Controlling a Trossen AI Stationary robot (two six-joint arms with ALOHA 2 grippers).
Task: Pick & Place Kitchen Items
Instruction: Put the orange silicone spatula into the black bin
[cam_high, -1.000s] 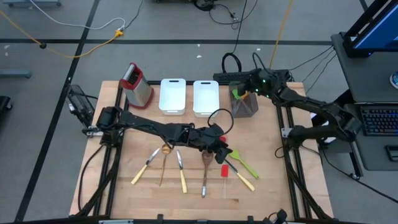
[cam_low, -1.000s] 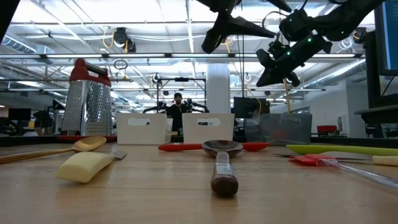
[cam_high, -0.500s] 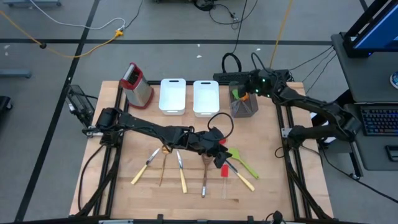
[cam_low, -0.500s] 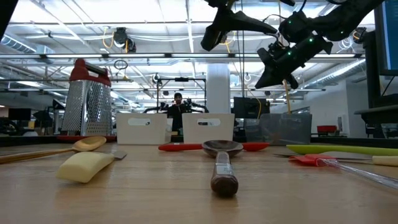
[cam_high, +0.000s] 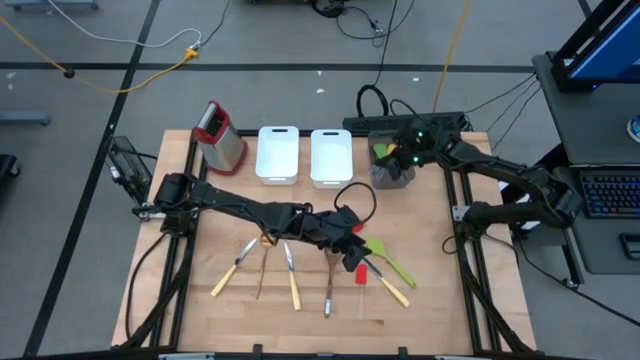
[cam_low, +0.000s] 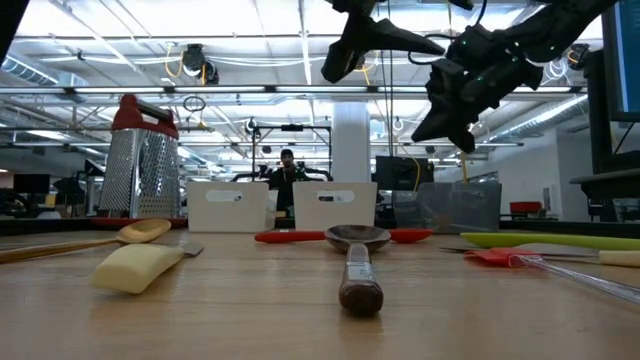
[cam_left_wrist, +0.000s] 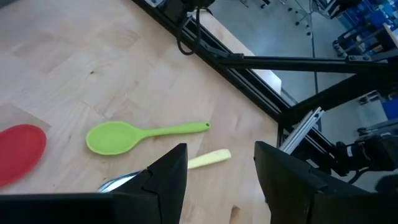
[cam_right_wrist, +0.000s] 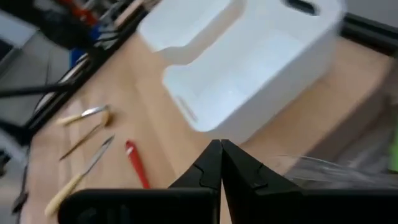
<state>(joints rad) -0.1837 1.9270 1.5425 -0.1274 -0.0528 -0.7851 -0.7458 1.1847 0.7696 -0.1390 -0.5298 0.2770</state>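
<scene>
From my station I see the left hand (cam_high: 352, 228) reached out over the middle of the table (cam_high: 200, 300), its fingers (cam_left_wrist: 166, 180) set apart with nothing between them. It hangs above the utensils rather than touching any. Just beyond its fingertips lies the green spoon (cam_left_wrist: 134, 135), flat on the wood, with a cream-handled knife (cam_left_wrist: 208, 159) beside it and the edge of a red spoon (cam_left_wrist: 18, 149) further off. The remaining utensils (cam_high: 290, 270) are fanned on the table to the left of the green spoon, toward the front edge. Farther right, the right hand (cam_high: 400, 158) is pinched together, empty, above the grey tray (cam_high: 392, 172) at the back, well apart from the green spoon.
</scene>
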